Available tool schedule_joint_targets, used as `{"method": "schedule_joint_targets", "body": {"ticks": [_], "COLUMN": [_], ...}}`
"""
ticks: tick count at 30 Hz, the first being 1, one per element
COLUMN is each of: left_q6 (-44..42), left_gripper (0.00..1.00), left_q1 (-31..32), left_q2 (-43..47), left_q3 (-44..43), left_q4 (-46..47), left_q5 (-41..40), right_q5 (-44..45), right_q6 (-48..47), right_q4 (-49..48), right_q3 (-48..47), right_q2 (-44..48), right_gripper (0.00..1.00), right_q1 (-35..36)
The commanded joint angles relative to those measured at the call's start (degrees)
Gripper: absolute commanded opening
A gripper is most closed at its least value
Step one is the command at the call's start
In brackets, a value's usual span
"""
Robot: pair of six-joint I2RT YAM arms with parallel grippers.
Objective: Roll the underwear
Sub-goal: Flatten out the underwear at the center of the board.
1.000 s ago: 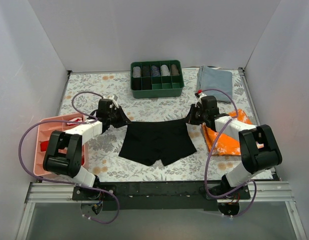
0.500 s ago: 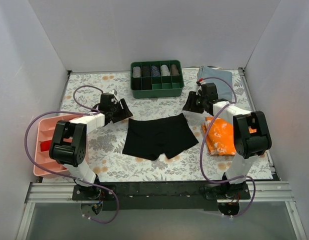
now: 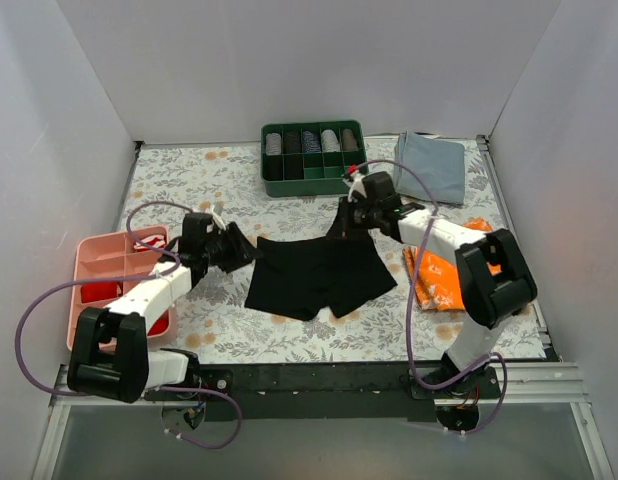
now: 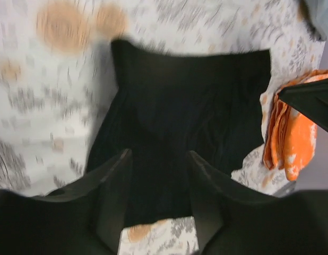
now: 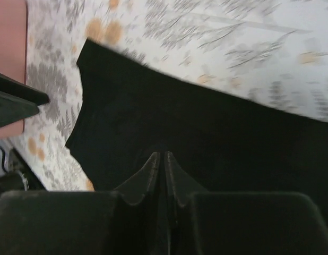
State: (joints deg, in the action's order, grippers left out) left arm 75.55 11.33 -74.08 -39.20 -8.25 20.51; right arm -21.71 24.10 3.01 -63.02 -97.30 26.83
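Now: the underwear (image 3: pixel 314 275) lies flat on the floral table (image 3: pixel 189 180), legs toward the arm bases. We note the left gripper (image 4: pixel 157 158) spread and empty above its left side. The right gripper (image 5: pixel 164 162) is pinched closed above the waistband's right half. No cloth is caught.

A floral tablecloth (image 3: pixel 189 175) is spread over the table. At the far middle a green compartment tray (image 3: pixel 315 188) is set, its back row filled with rolled garments (image 3: pixel 311 142). A grey-blue folded cloth (image 3: pixel 431 165) is laid just right of it. An orange-and-white patterned cloth (image 3: pixel 444 285) is seen at the right, a pink tray (image 3: pixel 79 285) at the left.
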Motion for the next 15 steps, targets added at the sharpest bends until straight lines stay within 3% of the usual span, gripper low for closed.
{"method": "schedule_joint_targets", "body": {"ticks": [1,2,3,8,15], "left_q6": [7.23,7.85,8.47,11.9,13.83], "left_gripper": [0.36,0.26,0.23,0.19,0.11], "left_q1": [0.88,1.06,1.23,1.94,2.11], "left_q2": [5.96,7.62,8.51,12.12,10.19], "left_q3": [9.9,11.06,12.38,17.83,19.95], "left_q4": [-0.45,-0.28,-0.27,0.17,-0.18], "left_q5": [3.83,3.66,3.4,0.41,-0.73], "right_q5": [-5.17,-5.61,-6.14,-6.41,-5.71], "right_q6": [2.35,2.36,2.36,2.8,3.76], "right_q4": [-0.9,-0.63,-0.28,0.77,2.87], "right_q3": [-5.52,-7.1,-9.64,-17.03,-27.4], "right_q2": [-6.84,-9.64,-10.97,-18.7,-25.74], "right_gripper": [0.08,0.07,0.06,0.05,0.05], "right_q1": [4.89,6.47,7.44,12.1,14.65]}}
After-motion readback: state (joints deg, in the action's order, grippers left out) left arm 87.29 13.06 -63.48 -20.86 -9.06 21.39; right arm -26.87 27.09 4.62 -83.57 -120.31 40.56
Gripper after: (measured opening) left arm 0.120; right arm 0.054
